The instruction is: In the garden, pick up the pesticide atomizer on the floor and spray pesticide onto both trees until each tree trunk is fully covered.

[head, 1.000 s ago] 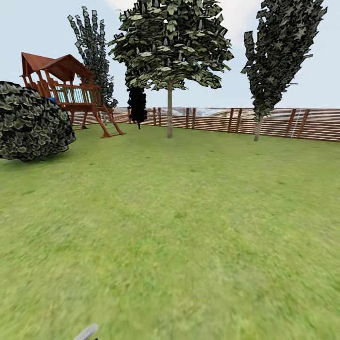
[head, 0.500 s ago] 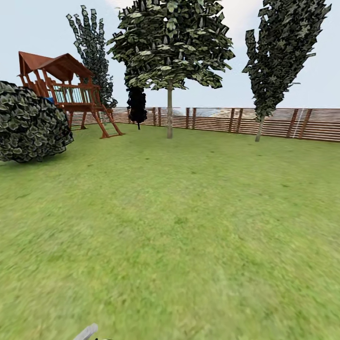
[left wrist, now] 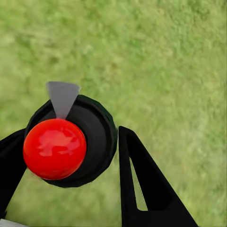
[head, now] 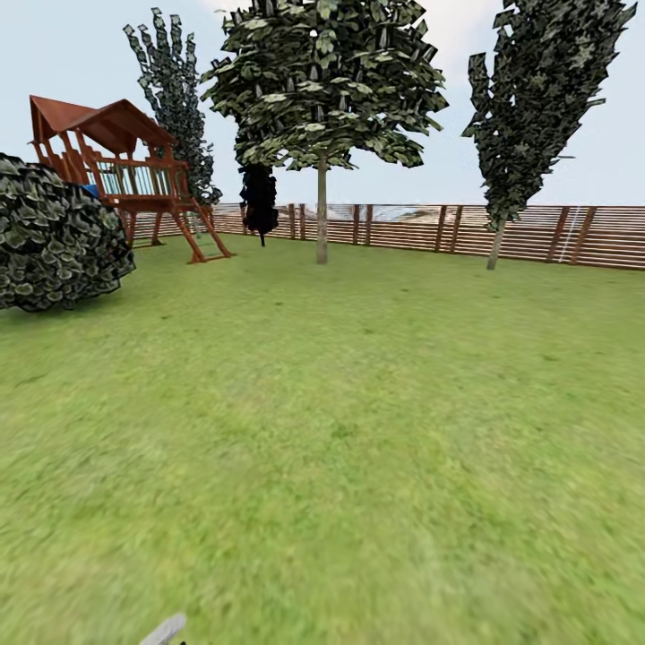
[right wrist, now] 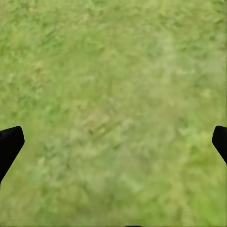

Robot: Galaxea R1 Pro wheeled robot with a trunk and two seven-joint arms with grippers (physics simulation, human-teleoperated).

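Observation:
My left gripper [left wrist: 71, 137] is shut on the pesticide atomizer [left wrist: 90, 142], a black rounded body with a red ball [left wrist: 54, 149] on it and a short grey nozzle [left wrist: 62, 97], held above grass. The nozzle tip [head: 166, 629] pokes into the head view at the bottom edge. Far across the lawn stands a tree [head: 322, 81] with a straight pale grey-brown tree trunk [head: 322, 215] and a broad leafy canopy. My right gripper [right wrist: 113, 142] is open over bare grass, its black fingertips [right wrist: 9, 144] wide apart. No white pesticide specks are visible.
A brown slatted fence [head: 528, 235] bounds the lawn [head: 340, 421] at the back. A tall narrow dark tree [head: 528, 107] stands at the right by the fence. A wooden playset [head: 121, 175] and a large round bush [head: 54, 235] are at the left, a near-black tree [head: 260, 202] behind.
The whole head view has shifted slightly: bush and playset slid left as the camera moved. The nozzle tip keeps its place at the bottom edge.

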